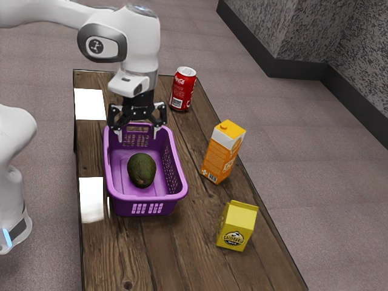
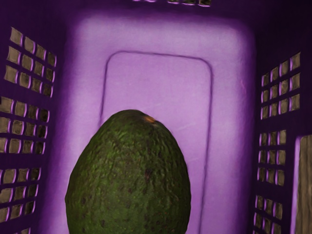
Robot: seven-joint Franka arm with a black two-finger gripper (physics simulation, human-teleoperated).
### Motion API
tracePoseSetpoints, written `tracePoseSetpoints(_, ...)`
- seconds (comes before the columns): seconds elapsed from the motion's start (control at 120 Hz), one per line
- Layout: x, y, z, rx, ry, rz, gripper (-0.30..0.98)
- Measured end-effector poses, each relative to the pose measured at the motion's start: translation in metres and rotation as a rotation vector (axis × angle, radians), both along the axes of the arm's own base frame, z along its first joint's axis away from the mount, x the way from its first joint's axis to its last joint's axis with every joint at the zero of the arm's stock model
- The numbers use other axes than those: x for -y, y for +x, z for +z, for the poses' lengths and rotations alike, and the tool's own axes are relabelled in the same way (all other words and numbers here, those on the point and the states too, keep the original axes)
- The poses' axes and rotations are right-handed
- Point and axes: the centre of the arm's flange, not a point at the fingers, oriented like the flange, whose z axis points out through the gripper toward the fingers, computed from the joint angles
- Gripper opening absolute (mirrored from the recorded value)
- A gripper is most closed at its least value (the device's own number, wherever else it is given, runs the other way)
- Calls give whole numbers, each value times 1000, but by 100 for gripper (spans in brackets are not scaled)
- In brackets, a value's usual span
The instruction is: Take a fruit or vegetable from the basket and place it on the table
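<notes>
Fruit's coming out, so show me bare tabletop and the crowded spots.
The brown wooden table is bare from the purple plastic basket across to the yellow carton. The strip between basket and orange-and-white carton is narrower. Crowded: the basket's end nearest the red metal can, under the black gripper.

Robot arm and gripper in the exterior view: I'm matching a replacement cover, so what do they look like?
The smooth, rounded white robot arm has a grey-rimmed oval joint cap with a round dark emblem. Its lower section at the exterior view's left carries a light-blue strip. The black two-finger gripper has small pale dots.
</notes>
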Motion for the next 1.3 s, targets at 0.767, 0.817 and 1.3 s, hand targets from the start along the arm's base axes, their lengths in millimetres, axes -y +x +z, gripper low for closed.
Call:
tracePoseSetpoints(0.767, 9, 24, -46, -28, 32, -8, 68)
tracePoseSetpoints(0.817, 2, 27, -50, -31, 32, 1, 68)
tracePoseSetpoints(1.3, 10, 29, -73, -45, 51, -13, 68)
